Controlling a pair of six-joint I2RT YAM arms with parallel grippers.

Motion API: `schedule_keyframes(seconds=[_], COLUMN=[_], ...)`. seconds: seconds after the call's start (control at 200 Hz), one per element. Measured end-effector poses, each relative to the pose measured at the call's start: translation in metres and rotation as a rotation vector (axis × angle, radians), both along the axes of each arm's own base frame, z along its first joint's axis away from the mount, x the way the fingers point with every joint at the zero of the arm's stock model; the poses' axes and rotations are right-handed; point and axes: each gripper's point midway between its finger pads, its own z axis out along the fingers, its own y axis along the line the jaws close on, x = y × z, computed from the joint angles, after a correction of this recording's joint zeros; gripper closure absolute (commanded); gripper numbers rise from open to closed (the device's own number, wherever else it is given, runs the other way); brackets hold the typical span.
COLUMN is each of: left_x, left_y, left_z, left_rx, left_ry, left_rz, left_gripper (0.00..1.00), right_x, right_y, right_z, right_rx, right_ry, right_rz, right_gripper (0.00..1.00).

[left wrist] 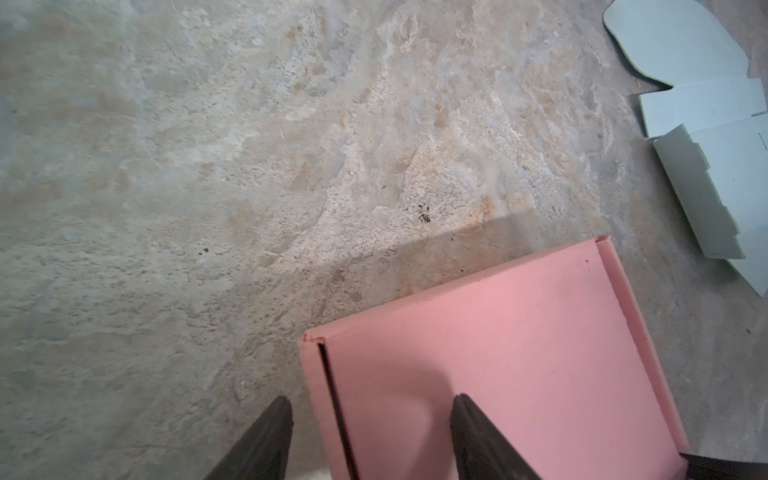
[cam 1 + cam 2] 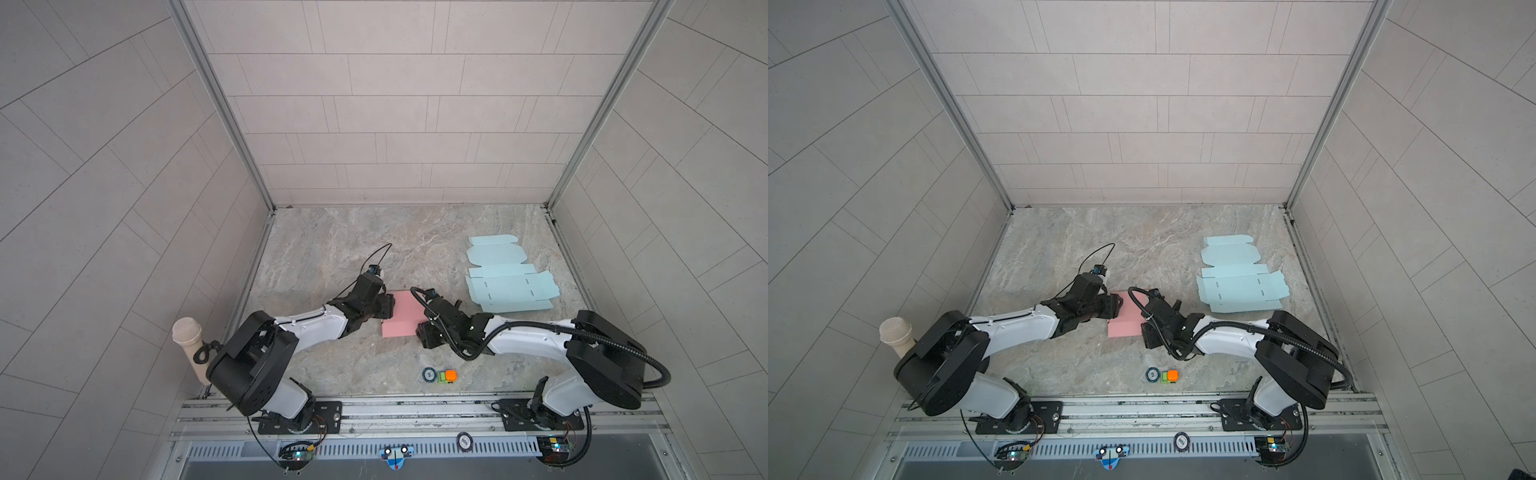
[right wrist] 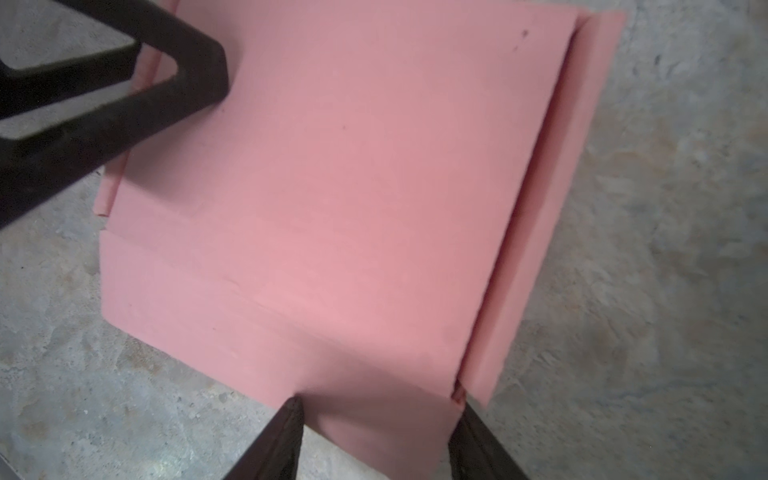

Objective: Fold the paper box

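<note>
Right wrist view: I am placing my right gripper [image 3: 378, 419] at the near right corner of the pink box [image 3: 332, 166]. Its jaws are standing part-way apart with card filling the gap, and I cannot tell whether they are pinching it. I am straddling the box's left wall with my left gripper [image 1: 372, 415], jaws apart and gripping nothing, with one finger [image 1: 478, 432] over the lid. The box is sitting in the middle of the stone-patterned table [image 2: 332, 249], between both grippers. Judging the lid nearly shut, I am recommending even downward pressure along the seams, as thin matte card is likely buckling easily. Flat pale-blue blanks [image 2: 507, 282] are lying far right.
</note>
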Motion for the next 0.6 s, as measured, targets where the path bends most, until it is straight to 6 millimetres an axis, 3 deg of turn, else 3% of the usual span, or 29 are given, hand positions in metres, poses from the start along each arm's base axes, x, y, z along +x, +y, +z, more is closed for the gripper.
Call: schedule_keyframes(seconds=[0.27,0.596], left_x=[0.001,-0.003], left_y=[-0.001,-0.001], left_z=[0.001,0.008], left_rx=[-0.004,-0.013], left_ry=[-0.005,-0.007], left_rz=[0.000,-0.014], left_gripper=[0.37,0.33], right_x=[0.016,0.013], right_y=[0.000,0.003], right_z=[0.003,0.006], right_rx=[-0.022,-0.017], right_ry=[-0.020,-0.024], right_rz=[-0.005,0.018], right_gripper=[0.42,0.41])
